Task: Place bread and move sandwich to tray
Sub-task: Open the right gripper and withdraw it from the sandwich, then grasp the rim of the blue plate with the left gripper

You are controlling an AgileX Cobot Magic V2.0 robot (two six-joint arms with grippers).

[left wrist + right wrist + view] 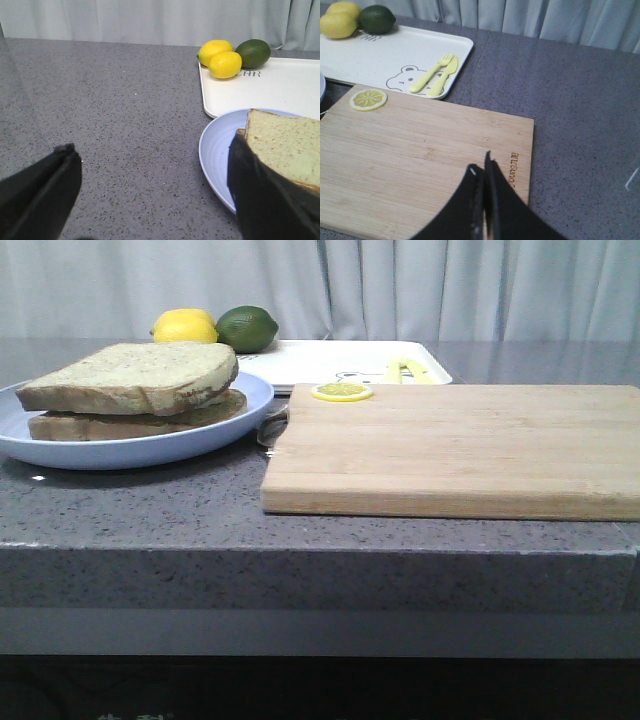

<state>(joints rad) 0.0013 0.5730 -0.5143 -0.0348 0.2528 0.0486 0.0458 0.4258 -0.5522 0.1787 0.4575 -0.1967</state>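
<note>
Writing on tray: the letters "CAR" are read in dark print on the tray point(280, 87), just beside the lime point(253, 53); a dark outline bear print point(406, 79) is also seen on it.
Writing on cutting board: a burnt-in mark point(513, 167) is seen near one edge of the cutting board point(460, 445), too small to be read.
Bread: a thick, squarish, pale tan slice point(135, 377) with a greenish speckle and brown crust is laid on top of a flatter, darker slice point(140, 423).
Sandwich: the two stacked slices are carried by the round pale-blue plate point(120, 450), which is set on the grey speckled worktop point(150, 510) just beside the cutting board; no filling can be made out.
Tray: white, shallow, with rounded corners; it is placed behind the cutting board.
On tray: two lemons point(220, 58) and the lime are grouped at the corner far from the cutting board; a yellow fork and knife point(434, 75) are laid beside the bear print.
Lemon slice: a round slice point(368, 99) is laid on the cutting board's corner nearest the tray.
Left gripper point(155, 195): the fingers point(45, 190) are spread wide, one being seen against the plate and bread.
Right gripper point(484, 200): the fingers are pressed together with nothing between, above the cutting board.
</note>
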